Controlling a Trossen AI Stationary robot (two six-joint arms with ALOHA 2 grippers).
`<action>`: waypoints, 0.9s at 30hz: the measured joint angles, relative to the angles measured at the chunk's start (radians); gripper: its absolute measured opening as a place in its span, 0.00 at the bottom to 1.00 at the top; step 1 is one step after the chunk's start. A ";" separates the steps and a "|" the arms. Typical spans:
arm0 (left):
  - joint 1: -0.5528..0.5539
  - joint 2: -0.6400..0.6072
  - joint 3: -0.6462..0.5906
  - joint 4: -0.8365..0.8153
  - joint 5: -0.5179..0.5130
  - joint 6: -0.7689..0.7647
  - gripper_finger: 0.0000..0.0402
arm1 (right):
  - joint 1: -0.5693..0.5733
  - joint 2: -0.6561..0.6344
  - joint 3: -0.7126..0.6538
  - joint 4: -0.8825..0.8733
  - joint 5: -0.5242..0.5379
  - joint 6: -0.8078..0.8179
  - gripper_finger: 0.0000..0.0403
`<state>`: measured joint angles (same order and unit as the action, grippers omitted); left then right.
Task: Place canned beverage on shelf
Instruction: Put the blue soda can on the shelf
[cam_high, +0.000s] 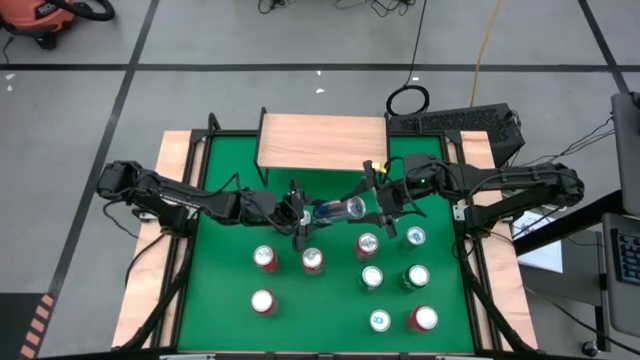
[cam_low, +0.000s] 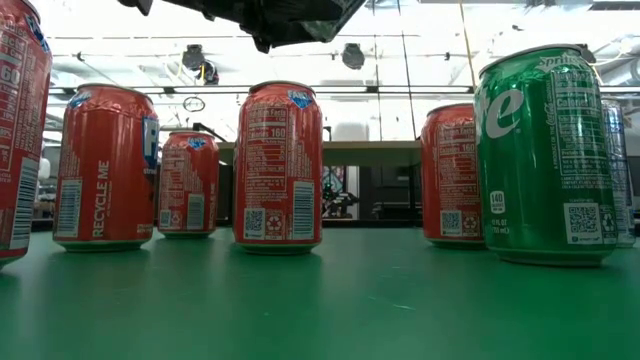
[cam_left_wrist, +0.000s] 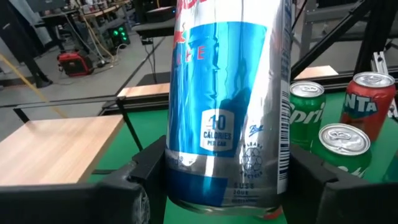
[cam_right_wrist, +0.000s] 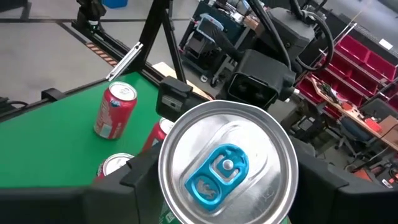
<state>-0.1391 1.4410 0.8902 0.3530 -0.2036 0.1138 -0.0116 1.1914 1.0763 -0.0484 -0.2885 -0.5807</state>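
Both my grippers meet at the blue-and-silver can (cam_high: 335, 209), held lying on its side above the green table (cam_high: 230, 300). Left gripper (cam_left_wrist: 217, 186) has its fingers set around the can's lower body; right gripper (cam_right_wrist: 227, 180) brackets the top end, lid and blue tab facing my wrist. Neither grip looks fully settled, so I can't tell which one bears the weight. Beyond both grippers, away from the standing cans, lies the shelf (cam_high: 320, 140). My right gripper seems slightly nearer it. Finger contact is hidden behind the can.
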 joint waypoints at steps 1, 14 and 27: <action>-0.001 0.000 0.000 0.000 -0.001 -0.001 0.53 | 0.000 0.001 0.000 -0.001 0.000 0.005 0.60; -0.007 -0.002 0.000 0.010 -0.016 0.016 0.55 | 0.000 0.002 0.001 -0.063 0.044 0.270 0.72; -0.120 -0.049 0.000 0.038 -0.529 0.226 0.54 | 0.026 0.010 -0.085 0.194 0.266 0.549 0.72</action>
<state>-0.2586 1.3918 0.8902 0.3910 -0.7326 0.3399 0.0146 1.2010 0.9911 0.1456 -0.0220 -0.0315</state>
